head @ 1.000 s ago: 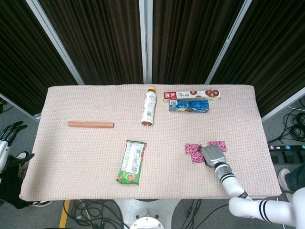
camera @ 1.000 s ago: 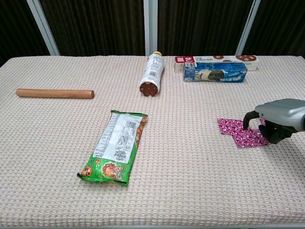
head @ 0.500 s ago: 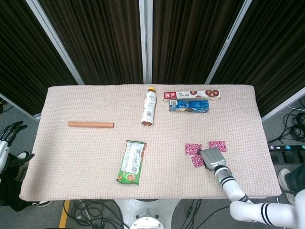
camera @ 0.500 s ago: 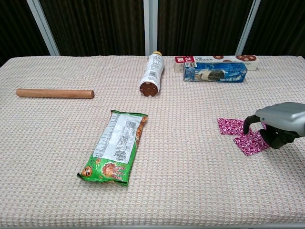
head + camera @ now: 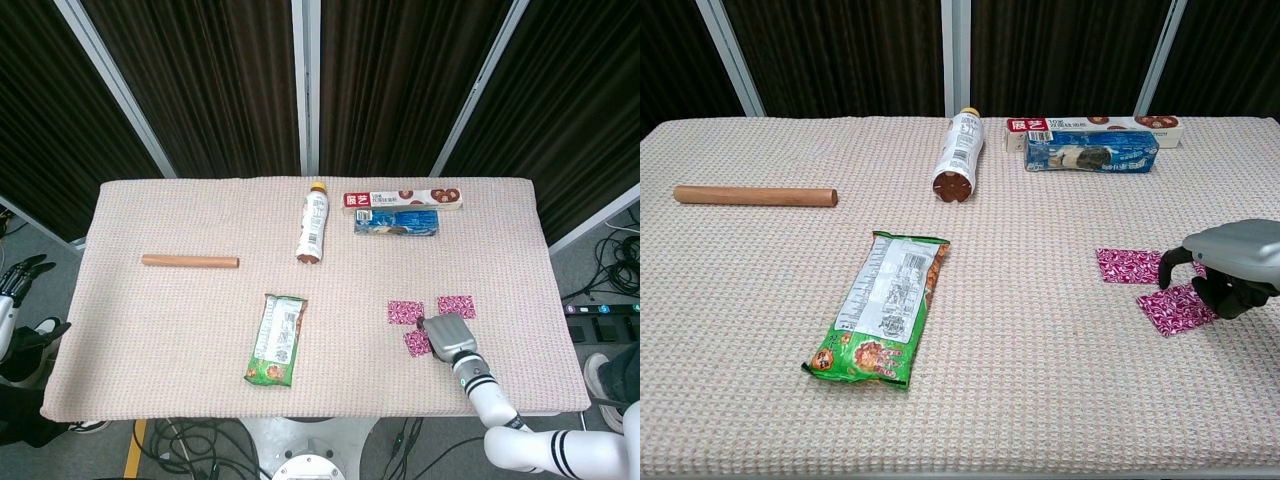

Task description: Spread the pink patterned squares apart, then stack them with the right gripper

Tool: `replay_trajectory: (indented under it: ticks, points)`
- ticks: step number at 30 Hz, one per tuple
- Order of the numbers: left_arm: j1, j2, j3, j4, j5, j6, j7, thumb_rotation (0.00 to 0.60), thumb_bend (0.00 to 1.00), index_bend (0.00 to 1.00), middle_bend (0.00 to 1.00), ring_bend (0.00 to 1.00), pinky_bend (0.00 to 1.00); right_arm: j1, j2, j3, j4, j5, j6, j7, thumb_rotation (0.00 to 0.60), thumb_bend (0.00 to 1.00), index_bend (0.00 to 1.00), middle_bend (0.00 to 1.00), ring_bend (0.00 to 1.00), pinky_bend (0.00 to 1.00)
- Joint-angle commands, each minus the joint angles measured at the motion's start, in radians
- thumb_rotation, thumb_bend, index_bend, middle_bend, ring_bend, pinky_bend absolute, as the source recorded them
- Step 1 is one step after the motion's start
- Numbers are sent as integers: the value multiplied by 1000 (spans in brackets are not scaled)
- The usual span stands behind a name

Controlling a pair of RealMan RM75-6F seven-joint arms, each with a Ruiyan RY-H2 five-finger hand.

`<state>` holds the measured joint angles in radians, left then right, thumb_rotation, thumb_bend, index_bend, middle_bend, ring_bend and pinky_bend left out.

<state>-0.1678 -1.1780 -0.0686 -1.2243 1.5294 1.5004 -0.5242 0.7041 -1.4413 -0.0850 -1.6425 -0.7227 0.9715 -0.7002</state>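
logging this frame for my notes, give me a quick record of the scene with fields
surface: table with pink woven cloth
pink squares: three visible in head view
right robot hand: fingers resting on nearest square
left robot hand: off table, holding nothing
other items: wooden rod, bottle lying down, green snack bag, two biscuit boxes

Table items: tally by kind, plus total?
Pink squares: 3
Snack bag: 1
Bottle: 1
Wooden rod: 1
Biscuit box: 1
Blue packet: 1
Total: 8
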Motion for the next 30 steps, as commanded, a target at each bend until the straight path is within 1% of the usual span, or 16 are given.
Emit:
replay_trajectory:
  ticks: [1,5,8,10,11,13,15,18,19,23,26,30]
  points:
    - [1,0,1,1,0,0,-1,600,64,230,225,165,264,-3,3,-2,-7,-3,7,-3,600,738,303,1000,1000,972]
    - [1,-1,1,2,1,0,-2,600,64,230,226,165,264,-5,7,-1,-14,0,14,-7,600,740,308,1000,1000,971]
    - [1,-2,0,4,0,0,-3,600,64,230,225,165,264,-10,8,13,-16,-13,25,10,600,738,309,1000,1000,971]
    - [2,-3,0,6,-2,-1,-5,600,64,230,226,165,264,-16,5,32,-12,-39,44,35,600,687,309,1000,1000,971]
    - [2,-3,0,8,-3,0,-5,600,64,230,226,165,264,-21,1,46,-5,-61,60,55,600,620,309,1000,1000,971]
    - [2,-4,-2,9,-5,-1,-7,600,64,230,226,165,264,-29,-11,70,12,-98,88,84,600,448,323,1000,1000,971]
    - [2,-5,-3,12,-7,-2,-8,600,64,230,226,165,264,-33,-32,94,46,-149,122,109,600,249,386,1000,1000,970]
    - [3,-6,-3,16,-9,-3,-12,600,64,231,226,165,264,-29,-66,117,111,-200,139,125,600,51,445,1000,1000,970]
    - [3,-7,-3,17,-9,-3,-13,600,64,231,226,165,264,-25,-75,124,129,-203,134,125,600,15,452,1000,1000,970]
    - [3,-9,-3,25,-11,-6,-18,600,64,231,226,165,264,-4,-112,147,197,-190,100,103,600,0,478,1000,1000,970]
    - [3,-12,-4,31,-14,-10,-21,600,64,231,226,165,264,8,-150,160,245,-158,79,71,600,0,499,1000,1000,970]
    - [2,-13,-7,38,-19,-14,-27,600,64,230,225,165,264,8,-192,165,284,-128,67,47,600,0,535,1000,1000,973]
